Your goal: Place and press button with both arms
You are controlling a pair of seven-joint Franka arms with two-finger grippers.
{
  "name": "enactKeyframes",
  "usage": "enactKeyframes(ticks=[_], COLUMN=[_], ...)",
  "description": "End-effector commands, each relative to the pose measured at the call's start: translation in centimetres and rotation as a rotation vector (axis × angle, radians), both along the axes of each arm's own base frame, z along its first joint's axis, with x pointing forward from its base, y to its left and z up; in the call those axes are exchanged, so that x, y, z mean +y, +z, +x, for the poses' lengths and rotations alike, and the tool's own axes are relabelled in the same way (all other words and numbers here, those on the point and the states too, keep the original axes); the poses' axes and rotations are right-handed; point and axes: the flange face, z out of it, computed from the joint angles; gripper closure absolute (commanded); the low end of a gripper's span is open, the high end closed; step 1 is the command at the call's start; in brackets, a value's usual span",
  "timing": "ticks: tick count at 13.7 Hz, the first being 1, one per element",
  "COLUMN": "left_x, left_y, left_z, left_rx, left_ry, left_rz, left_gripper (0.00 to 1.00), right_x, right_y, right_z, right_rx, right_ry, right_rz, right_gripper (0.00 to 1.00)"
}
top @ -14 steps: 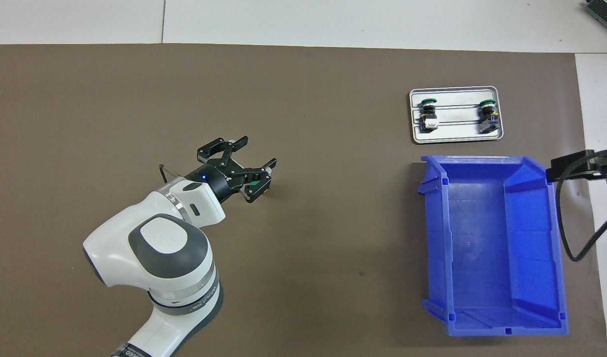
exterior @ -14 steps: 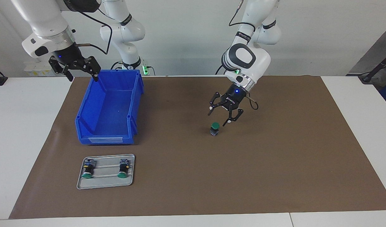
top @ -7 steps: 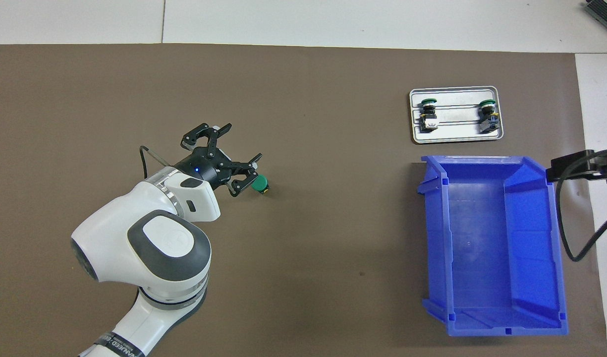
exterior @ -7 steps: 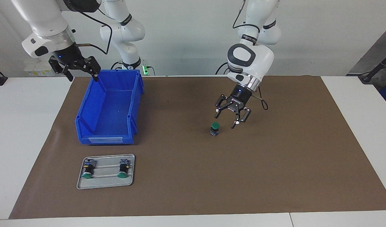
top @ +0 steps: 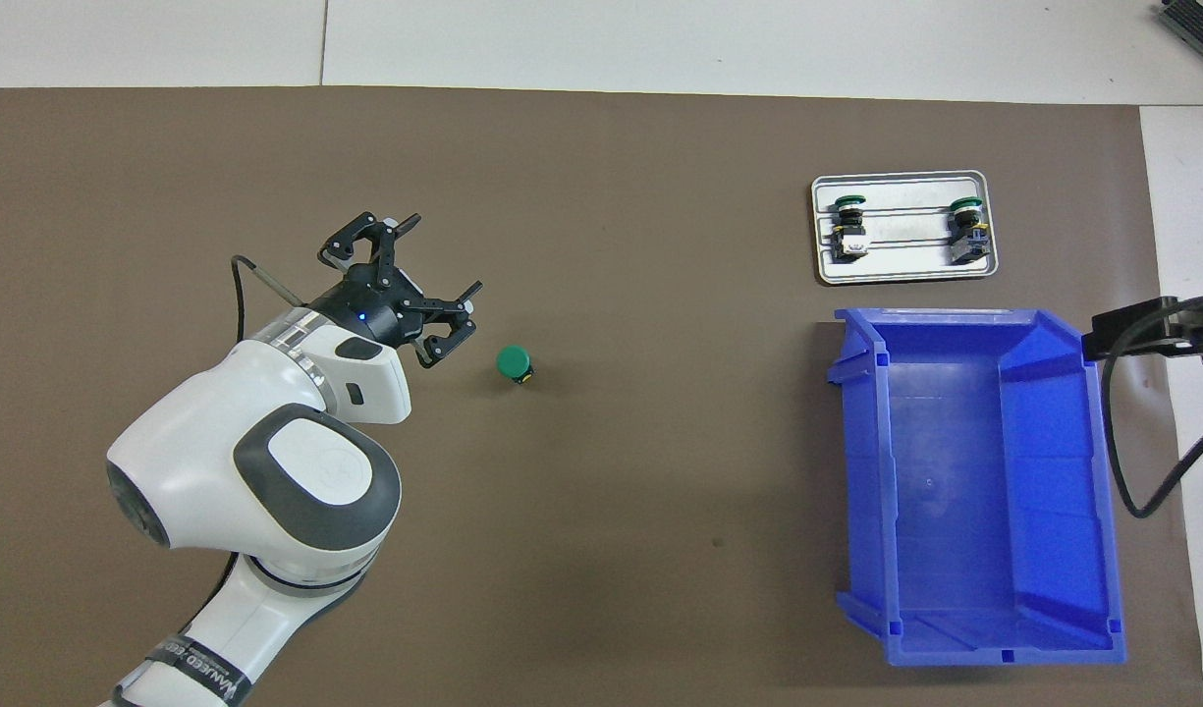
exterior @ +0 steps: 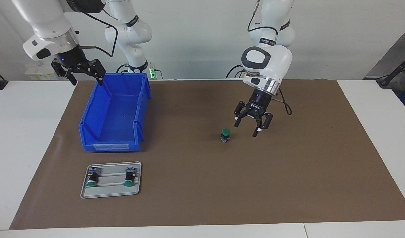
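A green-capped button (exterior: 225, 135) stands upright, free, on the brown mat near the table's middle; it also shows in the overhead view (top: 514, 363). My left gripper (exterior: 251, 127) hangs open and empty above the mat, beside the button toward the left arm's end, not touching it; it shows in the overhead view too (top: 405, 293). My right gripper (exterior: 78, 73) is open and empty, held up over the end of the blue bin (exterior: 108, 145) farthest from the robots; only its edge shows in the overhead view (top: 1156, 327).
The blue bin (top: 861, 471) holds nothing I can see and stands toward the right arm's end. A small grey tray (exterior: 111, 190) lies farther from the robots than the bin, with two more green-capped buttons (exterior: 91, 178) (exterior: 129, 178) lying on it.
My left gripper has swung from over the button toward the left arm's end, leaving the button standing uncovered on the mat. The right arm has not moved.
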Motion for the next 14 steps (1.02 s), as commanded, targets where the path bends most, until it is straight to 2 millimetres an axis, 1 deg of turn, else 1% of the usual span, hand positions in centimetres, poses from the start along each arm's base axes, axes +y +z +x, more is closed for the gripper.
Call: enactKeyframes(ticks=[1, 2, 3, 6, 9, 11, 12, 14], left_x=[1.9, 3.1, 3.6, 6.2, 10.3, 13.3, 14.9, 18.1], left_y=[2.2, 2.9, 3.4, 4.7, 7.0, 8.3, 8.6, 10.2], left_z=[1.0, 1.7, 1.9, 3.1, 4.3, 4.8, 5.0, 5.5], left_rx=[-0.076, -0.102, -0.119, -0.169, -0.236, -0.267, -0.269, -0.297], left_ry=[-0.022, -0.032, -0.044, -0.054, -0.079, -0.087, -0.087, -0.078], left_rz=[0.086, 0.123, 0.151, 0.242, 0.391, 0.491, 0.530, 0.625], left_gripper=[0.00, 0.00, 0.00, 0.00, 0.00, 0.00, 0.00, 0.00], right_x=[0.1, 0.1, 0.1, 0.1, 0.1, 0.1, 0.1, 0.1], right_y=[0.1, 0.1, 0.1, 0.1, 0.1, 0.1, 0.1, 0.1], right_z=[-0.8, -0.8, -0.8, -0.8, -0.8, -0.8, -0.8, -0.8], right_rx=[0.005, 0.005, 0.007, 0.007, 0.005, 0.005, 0.005, 0.005], right_ry=[-0.016, -0.016, -0.016, -0.016, -0.016, -0.016, -0.016, -0.016], right_rz=[0.020, 0.020, 0.020, 0.020, 0.020, 0.020, 0.020, 0.020], right_gripper=[0.00, 0.00, 0.00, 0.00, 0.00, 0.00, 0.00, 0.00])
